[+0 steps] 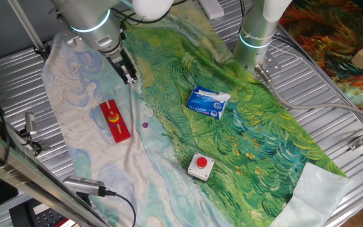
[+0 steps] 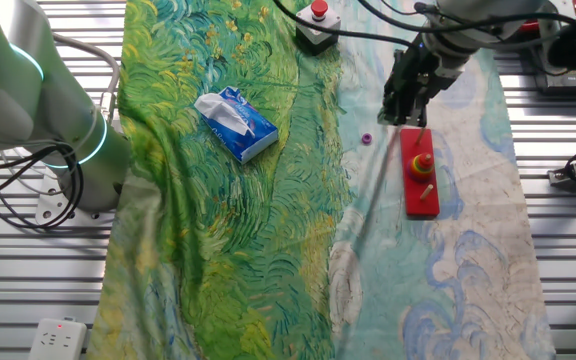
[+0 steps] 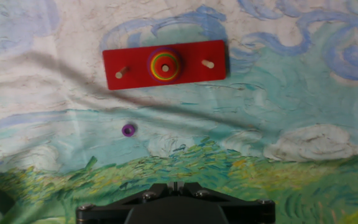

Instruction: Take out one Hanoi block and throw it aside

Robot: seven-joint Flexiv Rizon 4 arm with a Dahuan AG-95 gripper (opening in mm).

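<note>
The red base board lies on the painted cloth with three pegs. A stack of coloured discs sits on its middle peg, and the tiny red Hanoi block is the top disc. The stack also shows in one fixed view and in the other fixed view. My gripper hangs above the cloth, a short way off the board's end, also seen in the other fixed view. In the hand view its jaws stand together with nothing visible between them.
A tiny purple piece lies loose on the cloth beside the board. A blue tissue pack lies mid-cloth. A red button on a white box stands on the cloth. A second arm's base stands at the table's edge.
</note>
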